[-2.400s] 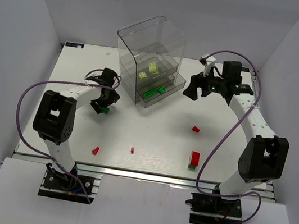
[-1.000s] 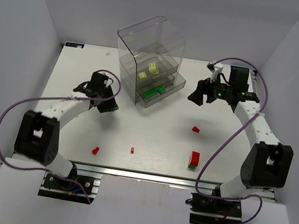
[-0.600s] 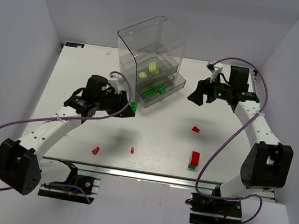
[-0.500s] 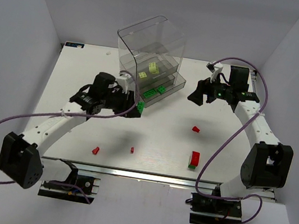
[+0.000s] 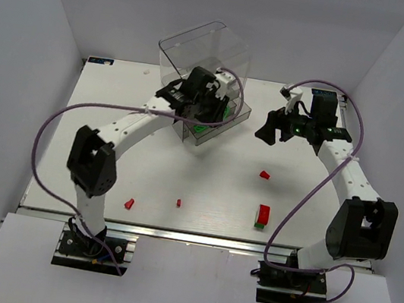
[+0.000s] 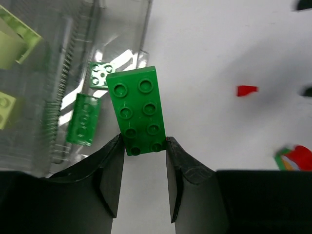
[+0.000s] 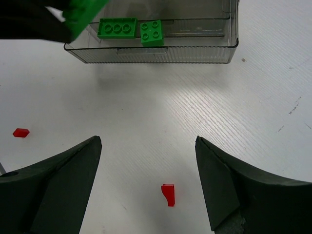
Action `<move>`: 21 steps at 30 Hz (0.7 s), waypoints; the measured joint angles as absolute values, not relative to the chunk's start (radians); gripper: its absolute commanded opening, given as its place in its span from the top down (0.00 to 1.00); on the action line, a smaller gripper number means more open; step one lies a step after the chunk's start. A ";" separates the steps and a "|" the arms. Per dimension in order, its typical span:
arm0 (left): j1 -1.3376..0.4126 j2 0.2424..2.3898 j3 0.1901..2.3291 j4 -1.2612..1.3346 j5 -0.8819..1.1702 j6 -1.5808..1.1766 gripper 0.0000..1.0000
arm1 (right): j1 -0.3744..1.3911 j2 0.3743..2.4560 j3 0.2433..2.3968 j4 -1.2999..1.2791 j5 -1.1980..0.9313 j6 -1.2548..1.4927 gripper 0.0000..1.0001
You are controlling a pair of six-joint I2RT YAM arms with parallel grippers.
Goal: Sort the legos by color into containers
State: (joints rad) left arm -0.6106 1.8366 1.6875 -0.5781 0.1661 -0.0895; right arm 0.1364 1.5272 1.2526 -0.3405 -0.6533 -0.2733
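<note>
**Top external view.** The left gripper [image 5: 211, 105] is positioned over the containers [image 5: 202, 52] at the far centre of the table [image 5: 109, 106]. The right gripper [image 5: 270, 128] hovers just right of the unit, apart from it. Three red legos [image 5: 264, 174] and a red-and-green piece [image 5: 262, 216] lie unsorted on the near half of the table.

**Left wrist view.** The left gripper's jaws are clamped on the near end of a green brick [image 6: 139, 109], a 2x4 piece. The brick hangs across the edge of the lower drawer [image 6: 142, 36], partly over it and partly over bare table. That drawer holds two green bricks [image 6: 83, 118]. The drawer above it holds pale yellow-green bricks [image 6: 12, 36].

**Right wrist view.** The right gripper's jaws stand wide apart and hold nothing. The lower drawer and its two green bricks lie ahead, and the held brick shows at the drawer's left end.

**Step in hand.** Placement of a green piece in the green drawer. The next move calls for carrying the brick fully inside the drawer wall, then opening the jaws. Red pieces appear to have no drawer filled yet.
</note>
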 measured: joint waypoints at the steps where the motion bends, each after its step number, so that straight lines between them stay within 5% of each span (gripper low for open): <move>1: -0.611 1.879 1.732 -0.589 0.138 -0.077 1.00 | 0.135 1.521 1.250 -0.340 -0.652 -0.273 0.17; 10: -0.614 2.063 1.869 -0.636 -0.062 -0.044 0.98 | 0.122 1.499 1.245 -0.340 -0.641 -0.273 0.17; 16: -0.622 2.099 1.875 -0.651 -0.104 -0.044 0.53 | 0.118 1.499 1.245 -0.340 -0.641 -0.274 0.16; 21: -0.627 2.099 1.875 -0.656 -0.107 -0.050 0.42 | 0.118 1.499 1.239 -0.340 -0.647 -0.281 0.15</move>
